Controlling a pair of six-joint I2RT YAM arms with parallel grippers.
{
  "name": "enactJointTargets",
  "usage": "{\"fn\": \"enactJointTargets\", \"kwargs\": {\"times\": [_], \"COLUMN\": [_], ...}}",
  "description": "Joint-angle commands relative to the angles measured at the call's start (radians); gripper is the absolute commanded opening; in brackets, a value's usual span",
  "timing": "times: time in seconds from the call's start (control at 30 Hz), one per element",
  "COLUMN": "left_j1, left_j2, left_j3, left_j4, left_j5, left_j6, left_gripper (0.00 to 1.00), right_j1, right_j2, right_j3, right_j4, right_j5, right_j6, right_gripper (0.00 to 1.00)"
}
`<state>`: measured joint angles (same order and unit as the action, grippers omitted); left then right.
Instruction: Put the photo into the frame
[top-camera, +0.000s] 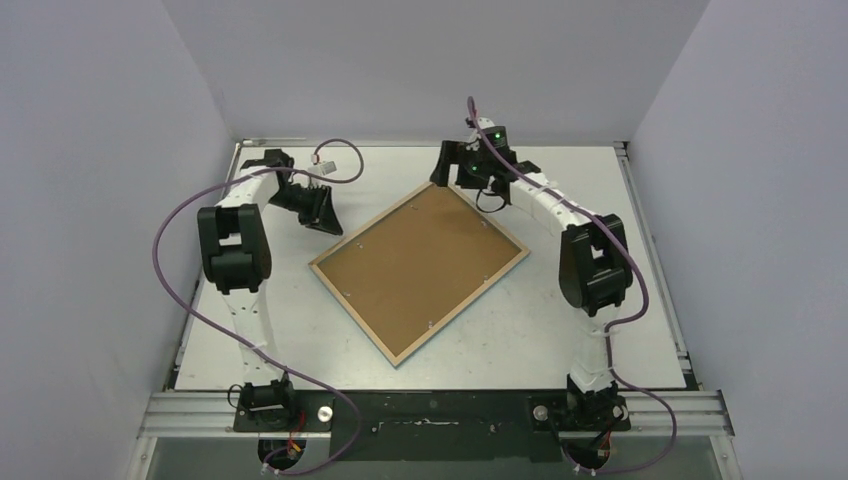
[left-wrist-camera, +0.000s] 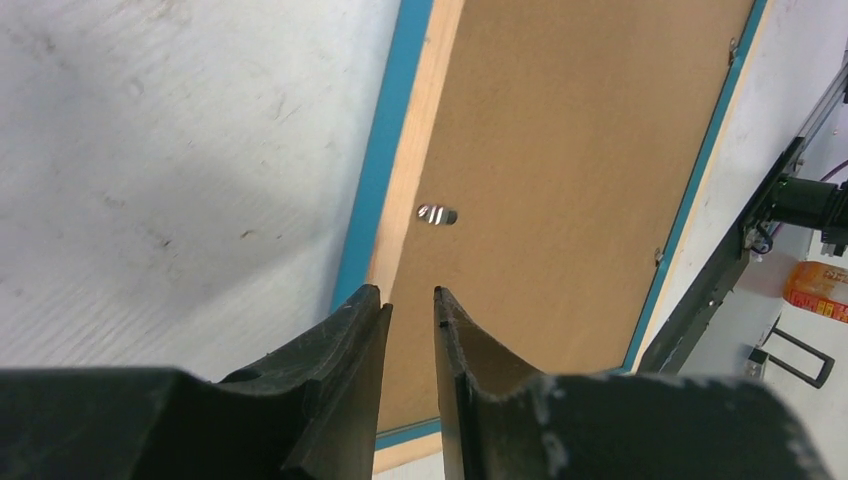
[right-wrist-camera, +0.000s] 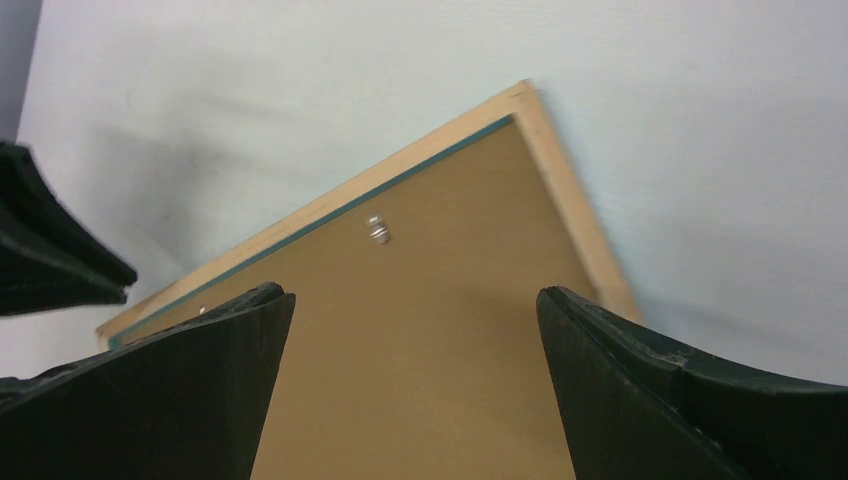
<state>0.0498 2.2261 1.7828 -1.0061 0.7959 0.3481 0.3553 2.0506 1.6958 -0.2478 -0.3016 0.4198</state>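
The frame (top-camera: 373, 224) lies face down in the middle of the table, turned like a diamond, its pale wooden reverse up and a thin blue edge showing. A plain brown backing board (top-camera: 420, 270) fills it. The photo is hidden. My left gripper (top-camera: 333, 226) hovers at the frame's upper-left side; in the left wrist view its jaws (left-wrist-camera: 411, 297) stand a narrow gap apart with nothing between them, over the wooden rim (left-wrist-camera: 415, 130) and near a small metal tab (left-wrist-camera: 437, 214). My right gripper (top-camera: 455, 180) hangs wide open (right-wrist-camera: 412, 295) over the board (right-wrist-camera: 430, 330) at the far corner, holding nothing.
Grey walls close in the table on three sides. An aluminium rail (top-camera: 430, 410) carrying both arm bases runs along the near edge. Purple cables (top-camera: 175, 290) loop beside each arm. More small metal tabs (right-wrist-camera: 377, 229) sit along the board's edges.
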Motion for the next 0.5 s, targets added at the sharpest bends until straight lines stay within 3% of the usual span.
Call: {"fn": "enactJointTargets", "kwargs": {"times": [0.0, 0.2, 0.47], "left_j1": [0.03, 0.045, 0.064], "left_j2": [-0.045, -0.041, -0.051], "left_j3": [-0.024, -0.077, -0.127], "left_j4": [-0.02, -0.015, 0.002], "left_j5": [-0.007, -0.023, -0.022], "left_j6": [0.075, 0.094, 0.103], "left_gripper": [0.22, 0.2, 0.18], "right_j1": [0.161, 0.295, 0.359], "right_j2": [-0.037, 0.015, 0.111], "right_j3": [-0.052, -0.08, -0.057], "right_j4": [0.14, 0.28, 0.347], "right_j5": [-0.129, -0.167, -0.175], "right_j6": [-0.005, 0.058, 0.097], "right_gripper": [0.98, 0.95, 0.94]}}
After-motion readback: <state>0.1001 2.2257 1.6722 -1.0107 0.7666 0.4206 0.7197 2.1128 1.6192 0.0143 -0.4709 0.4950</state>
